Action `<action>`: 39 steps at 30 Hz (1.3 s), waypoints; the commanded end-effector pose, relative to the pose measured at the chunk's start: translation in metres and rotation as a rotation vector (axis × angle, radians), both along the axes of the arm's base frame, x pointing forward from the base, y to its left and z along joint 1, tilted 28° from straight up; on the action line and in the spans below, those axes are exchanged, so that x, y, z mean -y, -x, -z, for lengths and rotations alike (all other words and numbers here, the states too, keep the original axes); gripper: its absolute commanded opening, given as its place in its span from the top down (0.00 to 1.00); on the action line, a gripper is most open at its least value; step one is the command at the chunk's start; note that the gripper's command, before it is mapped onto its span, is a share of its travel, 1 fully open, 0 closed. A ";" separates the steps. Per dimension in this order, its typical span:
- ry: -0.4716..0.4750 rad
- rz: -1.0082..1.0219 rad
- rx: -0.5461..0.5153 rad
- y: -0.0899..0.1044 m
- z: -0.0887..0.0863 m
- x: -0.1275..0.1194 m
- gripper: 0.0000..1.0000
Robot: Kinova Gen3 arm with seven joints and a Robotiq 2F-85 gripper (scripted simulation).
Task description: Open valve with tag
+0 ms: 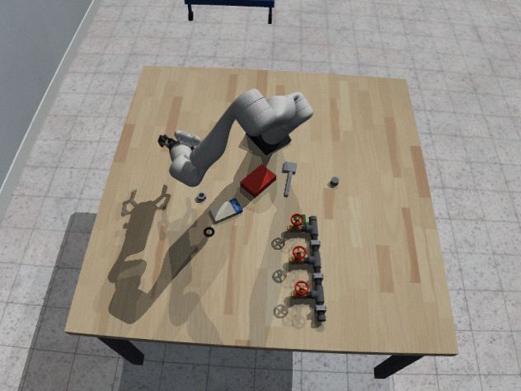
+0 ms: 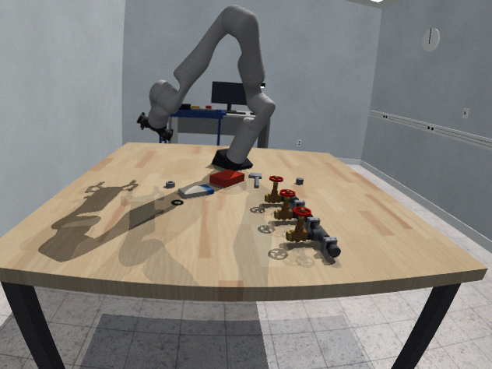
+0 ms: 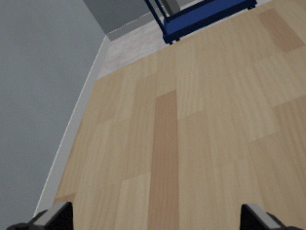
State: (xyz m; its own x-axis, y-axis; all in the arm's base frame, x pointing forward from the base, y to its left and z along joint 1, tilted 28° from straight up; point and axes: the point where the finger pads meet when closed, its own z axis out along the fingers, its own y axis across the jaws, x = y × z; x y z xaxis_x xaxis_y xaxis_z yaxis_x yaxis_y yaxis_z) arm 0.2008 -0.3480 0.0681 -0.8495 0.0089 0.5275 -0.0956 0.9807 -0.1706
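Three brass valves with red handwheels sit in a row on a grey pipe [image 1: 316, 269] at the table's front right. The far valve [image 1: 297, 219] has a green tag beside its wheel; its number is too small to read. The middle valve [image 1: 298, 252] and the near valve [image 1: 304, 283] show no tag. The row also shows in the exterior view, with the far valve [image 2: 275, 180], middle valve [image 2: 286, 193] and near valve [image 2: 301, 212]. My gripper [image 1: 161, 140] is open and empty, high over the table's left back part, far from the valves. The wrist view shows its fingertips and bare table.
A red box [image 1: 257, 180], a grey hammer [image 1: 288, 176], a blue and white box [image 1: 226, 210], a grey nut [image 1: 199, 198], a black ring [image 1: 206, 228] and a small grey cylinder [image 1: 334, 181] lie between the arm's base [image 1: 267, 143] and the valves.
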 end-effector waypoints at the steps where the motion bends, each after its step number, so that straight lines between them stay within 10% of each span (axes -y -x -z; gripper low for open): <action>1: 0.001 0.001 0.001 0.000 -0.001 0.001 0.00; 24: -0.005 0.005 0.011 -0.002 -0.003 -0.004 0.00; 39: -0.105 0.049 0.165 -0.032 -0.042 -0.071 0.00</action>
State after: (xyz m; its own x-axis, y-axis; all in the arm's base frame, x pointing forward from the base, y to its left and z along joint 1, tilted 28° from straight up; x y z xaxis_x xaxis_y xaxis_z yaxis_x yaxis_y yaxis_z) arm 0.2225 -0.3001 0.0950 -0.9023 0.0056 0.4311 -0.0456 0.9931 -0.1083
